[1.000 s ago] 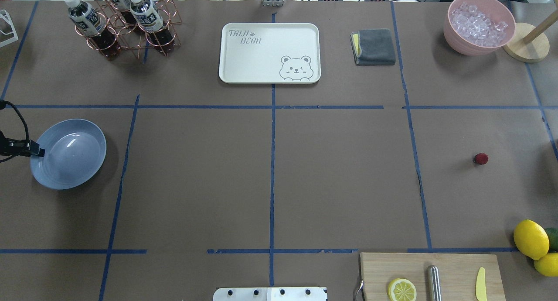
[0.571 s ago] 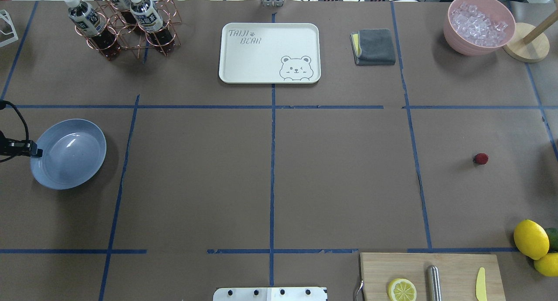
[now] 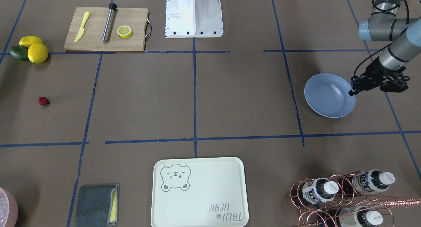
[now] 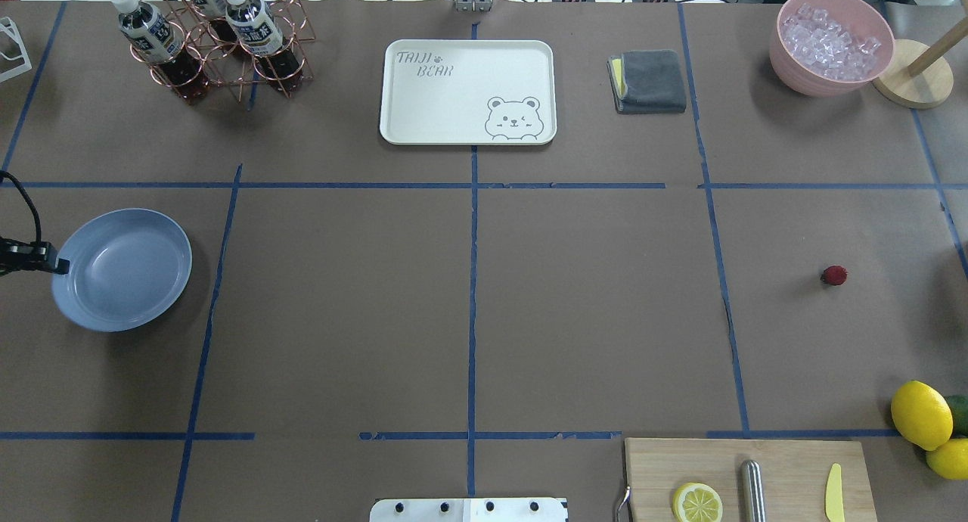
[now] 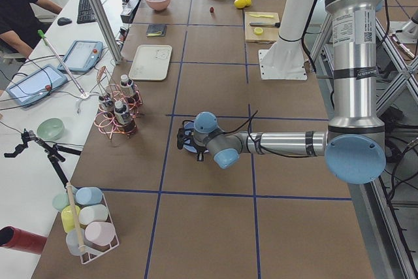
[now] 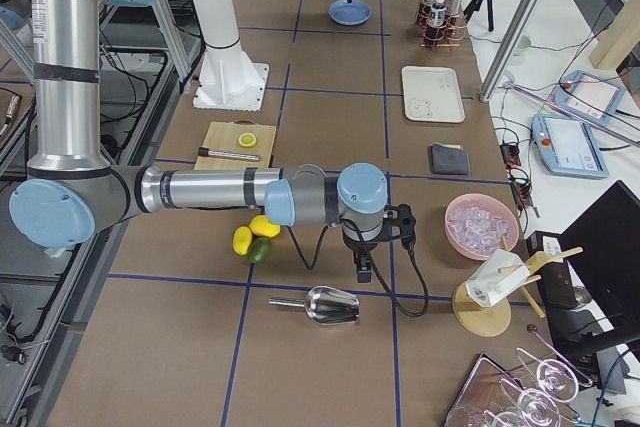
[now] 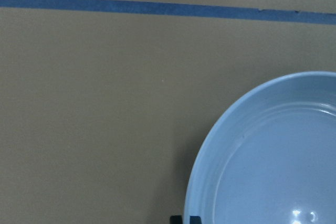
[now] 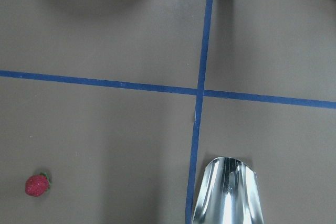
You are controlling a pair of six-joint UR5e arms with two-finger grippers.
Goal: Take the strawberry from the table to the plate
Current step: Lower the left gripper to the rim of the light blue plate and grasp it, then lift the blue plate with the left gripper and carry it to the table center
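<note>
Near the right edge of the table (image 4: 590, 318) lies the strawberry (image 4: 834, 275), handy for the right gripper (image 6: 362, 271), while the left gripper (image 4: 59, 265) meets the plate (image 4: 128, 276) at the left edge, gripping its rim, and the right is open and empty.

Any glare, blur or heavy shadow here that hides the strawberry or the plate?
Left wrist view: two small glints low on the plate, rim sharp. Right wrist view: strawberry crisp, metal scoop mirror-bright. Overhead view: even light, soft shadow beside the plate, neither hidden.

Open table (image 4: 469, 318) runs from strawberry (image 4: 834, 275) to plate (image 4: 121, 269); lemons (image 4: 921, 414) sit near the strawberry
</note>
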